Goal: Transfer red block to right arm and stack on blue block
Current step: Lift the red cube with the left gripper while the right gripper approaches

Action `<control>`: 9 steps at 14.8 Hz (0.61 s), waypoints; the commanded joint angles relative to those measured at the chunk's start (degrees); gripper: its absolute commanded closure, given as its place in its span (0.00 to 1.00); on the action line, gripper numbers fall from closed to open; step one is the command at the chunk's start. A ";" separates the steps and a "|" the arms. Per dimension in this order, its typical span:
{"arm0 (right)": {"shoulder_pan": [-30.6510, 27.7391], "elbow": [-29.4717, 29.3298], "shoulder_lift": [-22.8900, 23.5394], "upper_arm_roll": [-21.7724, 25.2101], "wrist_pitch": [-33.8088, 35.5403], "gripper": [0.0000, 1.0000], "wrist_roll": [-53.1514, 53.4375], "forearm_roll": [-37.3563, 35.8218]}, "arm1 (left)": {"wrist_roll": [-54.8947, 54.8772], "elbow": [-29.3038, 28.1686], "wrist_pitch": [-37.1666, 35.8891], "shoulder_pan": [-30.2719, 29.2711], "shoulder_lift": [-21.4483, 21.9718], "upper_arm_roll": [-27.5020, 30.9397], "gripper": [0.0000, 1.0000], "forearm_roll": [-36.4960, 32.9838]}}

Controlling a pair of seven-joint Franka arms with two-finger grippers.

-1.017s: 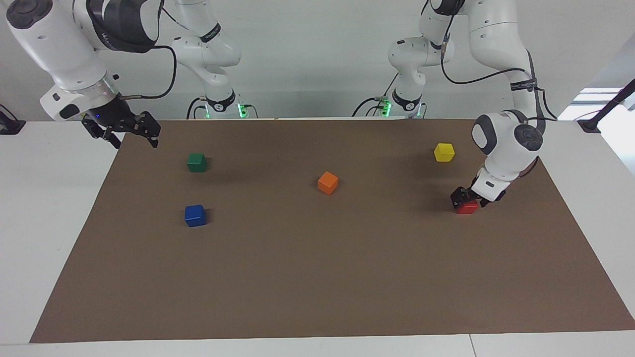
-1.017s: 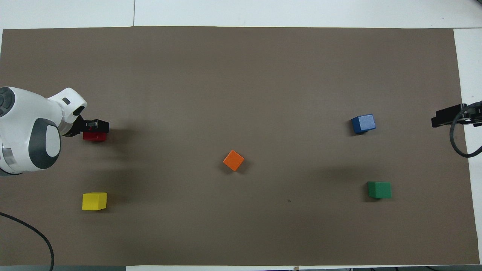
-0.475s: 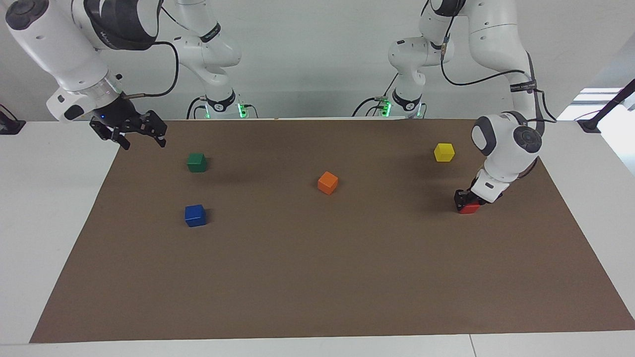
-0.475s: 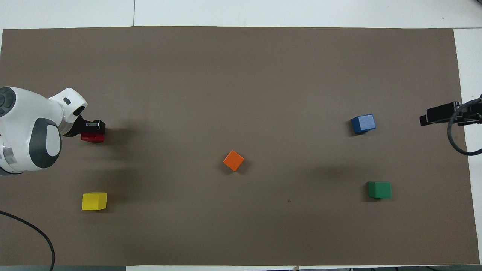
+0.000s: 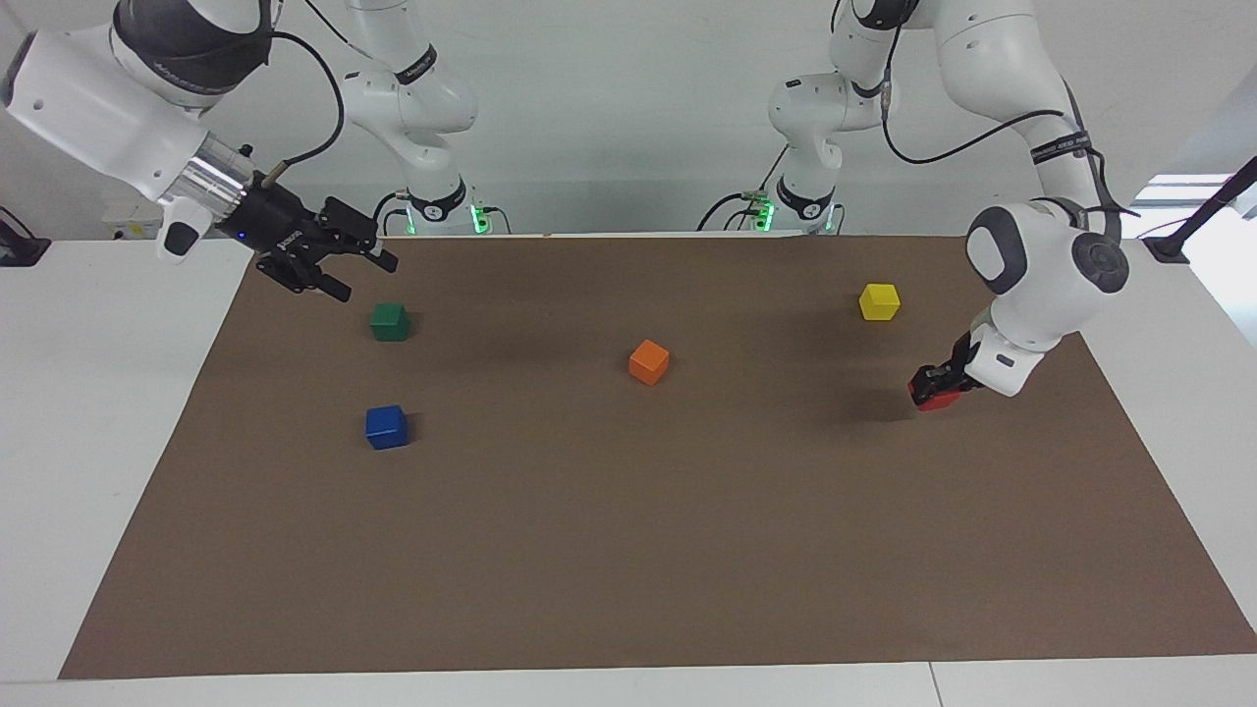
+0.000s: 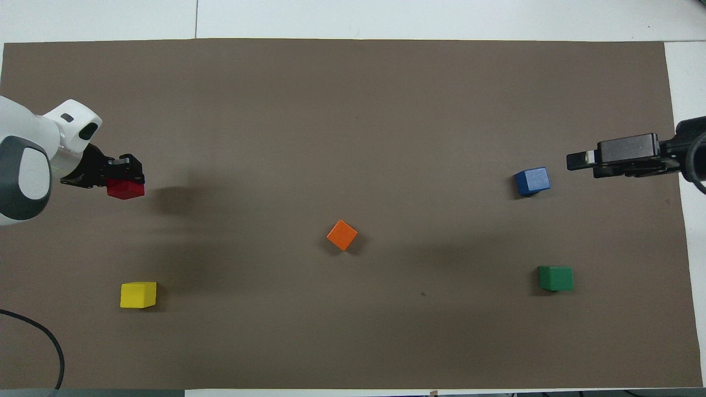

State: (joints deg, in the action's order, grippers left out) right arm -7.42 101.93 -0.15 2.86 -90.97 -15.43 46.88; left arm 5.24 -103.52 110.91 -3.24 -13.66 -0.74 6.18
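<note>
The red block (image 5: 929, 400) is held in my left gripper (image 5: 934, 387), which is shut on it and has it tilted a little above the brown mat (image 5: 628, 550) at the left arm's end. In the overhead view the red block (image 6: 126, 190) hangs from the left gripper (image 6: 127, 177). The blue block (image 5: 386, 426) sits on the mat toward the right arm's end; it also shows in the overhead view (image 6: 532, 181). My right gripper (image 5: 362, 278) is open and empty, raised over the mat between its edge and the blue block, and shows in the overhead view (image 6: 577, 160).
A green block (image 5: 390, 321) lies nearer to the robots than the blue block. An orange block (image 5: 649, 361) sits mid-mat. A yellow block (image 5: 879, 301) lies nearer to the robots than the red block. White table surrounds the mat (image 6: 353, 110).
My left gripper closed on the red block and lifted it off the mat. My right gripper swung in from the mat's edge toward the green and blue blocks.
</note>
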 commanded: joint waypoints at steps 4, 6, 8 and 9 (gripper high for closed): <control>-3.66 8.71 4.36 -0.40 7.99 0.00 -14.60 24.46 | 26.35 12.72 -12.81 0.69 0.82 -3.46 1.00 13.22; -4.36 10.65 8.30 -0.49 10.62 0.00 -19.44 28.08 | 38.63 12.91 -12.83 0.78 2.66 -6.10 1.00 18.83; -5.15 10.66 16.64 -0.40 17.11 0.00 -25.57 33.34 | 53.74 12.82 -10.90 0.86 2.93 -9.17 1.00 24.56; -5.33 10.48 19.03 -0.49 18.80 0.00 -27.00 33.89 | 59.21 12.64 -10.02 1.30 2.85 -10.93 1.00 25.36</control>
State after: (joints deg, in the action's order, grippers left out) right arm -11.25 113.12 12.20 2.95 -76.74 -37.47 77.33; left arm 53.85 -90.73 99.86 -2.52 -11.09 -9.69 28.68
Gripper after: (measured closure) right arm 0.000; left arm 0.458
